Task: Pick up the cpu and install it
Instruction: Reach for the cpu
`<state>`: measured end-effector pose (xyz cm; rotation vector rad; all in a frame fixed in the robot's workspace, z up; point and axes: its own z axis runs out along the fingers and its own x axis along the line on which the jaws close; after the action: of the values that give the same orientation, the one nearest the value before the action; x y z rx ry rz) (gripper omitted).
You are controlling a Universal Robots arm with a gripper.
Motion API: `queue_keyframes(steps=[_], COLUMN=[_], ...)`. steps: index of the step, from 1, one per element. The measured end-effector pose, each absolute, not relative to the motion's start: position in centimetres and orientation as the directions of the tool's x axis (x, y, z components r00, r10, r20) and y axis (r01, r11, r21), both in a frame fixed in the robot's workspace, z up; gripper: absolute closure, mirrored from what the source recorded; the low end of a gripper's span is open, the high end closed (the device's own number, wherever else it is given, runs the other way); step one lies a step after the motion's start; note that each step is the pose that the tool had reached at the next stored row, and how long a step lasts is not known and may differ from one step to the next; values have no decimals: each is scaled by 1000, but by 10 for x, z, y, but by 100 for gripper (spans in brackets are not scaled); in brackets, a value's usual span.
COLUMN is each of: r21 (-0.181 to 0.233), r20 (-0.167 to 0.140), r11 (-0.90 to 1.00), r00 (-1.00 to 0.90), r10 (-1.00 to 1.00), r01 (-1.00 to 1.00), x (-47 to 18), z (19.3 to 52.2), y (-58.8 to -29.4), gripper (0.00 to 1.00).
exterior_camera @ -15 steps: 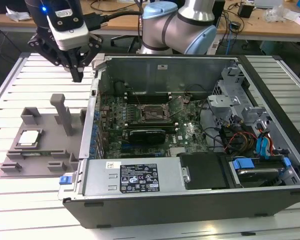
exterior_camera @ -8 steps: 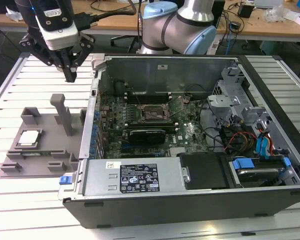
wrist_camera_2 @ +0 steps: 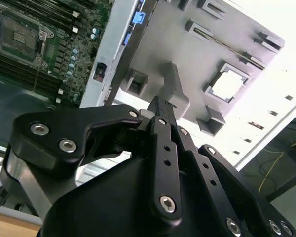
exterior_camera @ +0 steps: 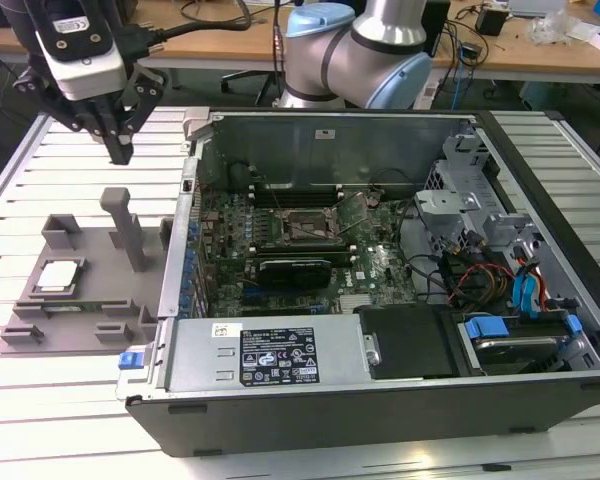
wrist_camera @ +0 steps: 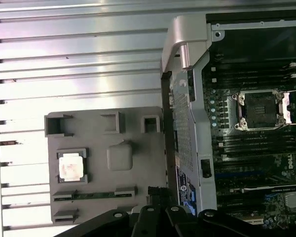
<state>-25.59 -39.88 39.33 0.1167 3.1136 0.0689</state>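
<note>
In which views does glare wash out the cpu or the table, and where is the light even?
In the second wrist view, glare whitens the cpu top and burns out the table slats beside the grey tray; in the first wrist view, the table slats shine and the cpu looks pale; in the exterior view, light is even inside the open computer, but glare burns out the table slats around the tray and the cpu looks silvery.

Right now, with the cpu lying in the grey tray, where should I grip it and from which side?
Grip the cpu by two opposite edges of its thin rim, coming straight down from above. It lies flat, plate up, in the grey tray, with raised pieces at its corners, so a sideways approach looks blocked. The gripper hangs above the tray.
</note>
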Motion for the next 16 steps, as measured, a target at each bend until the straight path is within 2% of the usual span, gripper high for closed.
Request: queue_keyframes(steps=[16], r21=[45], r20=[-23], r11=[996], r00=[-997], r10=[75], r01=[74], x=[-288], z=[393], y=[-399], gripper=[89])
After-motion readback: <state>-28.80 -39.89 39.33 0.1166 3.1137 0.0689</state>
